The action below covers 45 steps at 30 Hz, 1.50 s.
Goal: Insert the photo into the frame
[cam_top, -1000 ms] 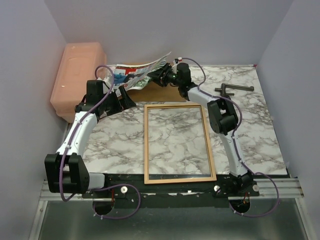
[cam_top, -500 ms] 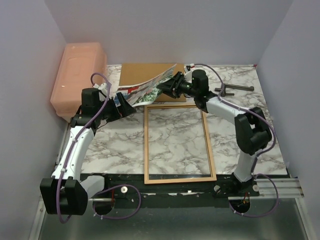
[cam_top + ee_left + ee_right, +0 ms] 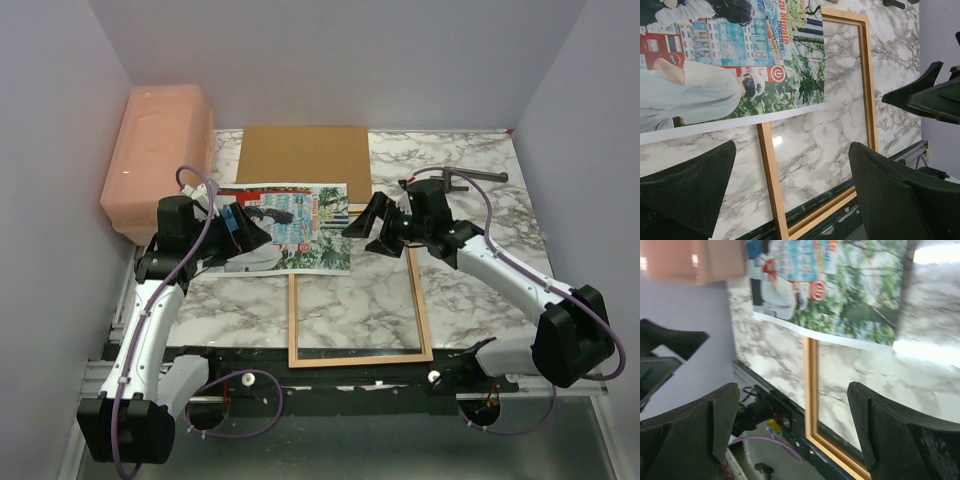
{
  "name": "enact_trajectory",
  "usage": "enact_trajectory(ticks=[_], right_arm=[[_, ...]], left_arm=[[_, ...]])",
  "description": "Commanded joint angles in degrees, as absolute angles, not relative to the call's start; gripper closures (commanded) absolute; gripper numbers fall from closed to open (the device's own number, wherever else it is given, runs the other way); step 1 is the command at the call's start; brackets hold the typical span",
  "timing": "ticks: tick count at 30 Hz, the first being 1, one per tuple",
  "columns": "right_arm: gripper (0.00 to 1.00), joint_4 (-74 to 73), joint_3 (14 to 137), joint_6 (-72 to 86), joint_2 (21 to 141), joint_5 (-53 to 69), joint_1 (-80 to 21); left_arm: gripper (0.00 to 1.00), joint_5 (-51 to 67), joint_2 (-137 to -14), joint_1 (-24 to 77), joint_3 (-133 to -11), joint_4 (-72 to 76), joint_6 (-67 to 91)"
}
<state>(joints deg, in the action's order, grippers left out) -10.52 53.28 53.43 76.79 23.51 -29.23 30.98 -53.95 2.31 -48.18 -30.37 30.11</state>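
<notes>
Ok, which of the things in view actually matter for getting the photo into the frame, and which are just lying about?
For the job:
- photo, lying flat over the frame's far left corner, not yet inside it
- wooden frame

Lying about:
- brown backing board, at the far edge
- pink plastic box, far left
- dark metal tool, far right

A white, grey-veined marble worktop [image 3: 525, 205] sits boxed by plain pale-lilac walls [image 3: 350, 60] at left, far and right, evenly lit.
</notes>
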Motion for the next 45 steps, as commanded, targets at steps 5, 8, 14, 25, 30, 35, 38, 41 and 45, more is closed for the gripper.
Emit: enact_trajectory(ticks=[5,8,14,25,30,35,38,41,45], right_arm=[[0.03,-17.66,51.09,44.23,82.59,25.15,-26.91],[0.04,-15.23,53.82,42.59,88.34,27.62,-26.09],[0.14,-4.13,54.36,44.09,98.46,34.6,-21.13],[0.25,10.23,60.03,49.51,110.69,40.55,-19.25],[0.29,14.32,61.99,52.83,114.18,41.61,-19.4],[0.35,14.24,65.43,53.89,116.98,42.8,-20.25],[0.36,14.78,66.17,54.52,118.11,42.89,-20.8],[0.41,16.65,66.19,56.02,119.07,43.83,-21.59],[0.52,18.56,65.53,57.43,119.08,44.45,-22.32]], left_arm=[[0.01,33.37,-47.3,2.05,-41.02,-31.78,32.39],[0.02,34.16,-44.89,2.1,-37.75,-30.89,33.71],[0.02,38.32,-40.21,2.54,-31.18,-27.93,36.91],[0.02,40.41,-37.43,2.97,-28.99,-25.89,39.12],[0.02,42.76,-37.59,3.07,-30.34,-24.71,39.46],[0.02,45.16,-37.53,3.59,-32.96,-23.71,39.14],[0.02,46.06,-37.1,4.23,-35.0,-23.59,38.69],[0.01,46.22,-36.39,5.43,-37.15,-23.81,37.93],[0.01,46.05,-35.56,8.18,-39.63,-23.45,37.32]])
